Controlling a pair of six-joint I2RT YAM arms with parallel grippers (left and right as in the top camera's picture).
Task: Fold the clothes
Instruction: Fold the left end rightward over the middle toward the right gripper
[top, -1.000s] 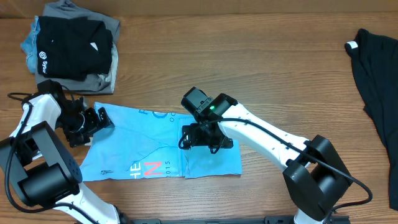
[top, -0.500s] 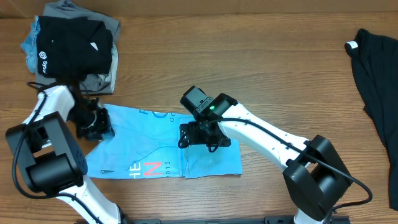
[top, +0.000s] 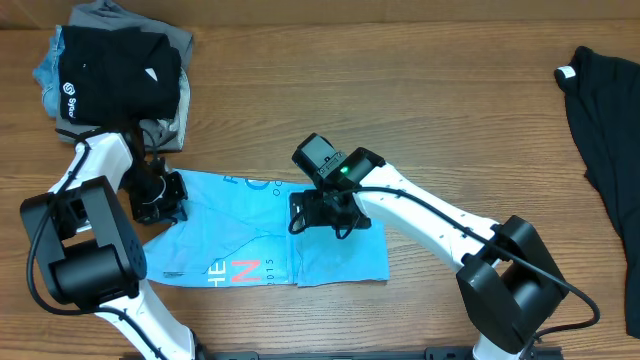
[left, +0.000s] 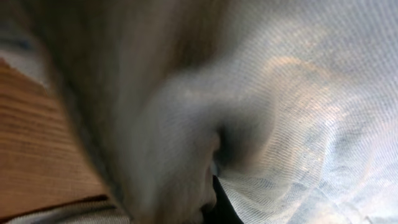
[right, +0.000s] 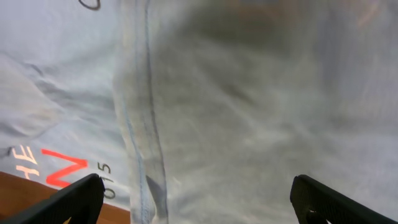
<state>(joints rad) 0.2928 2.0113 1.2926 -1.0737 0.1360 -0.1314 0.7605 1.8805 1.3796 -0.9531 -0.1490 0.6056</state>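
Blue T-shirt (top: 250, 238) beneath right gripper (right: 196, 183), fingers (right: 68, 202) spread wide; left gripper (top: 165, 205): pinching the shirt's left edge.

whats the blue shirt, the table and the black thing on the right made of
The light blue T-shirt looks like thin, matte knit cloth, perhaps cotton or a blend: the left wrist view shows fine thread texture and soft creases. The table is wood or wood-look laminate, with visible grain lines. The black garment is soft matte cloth lying in folds; its fibre can't be told.
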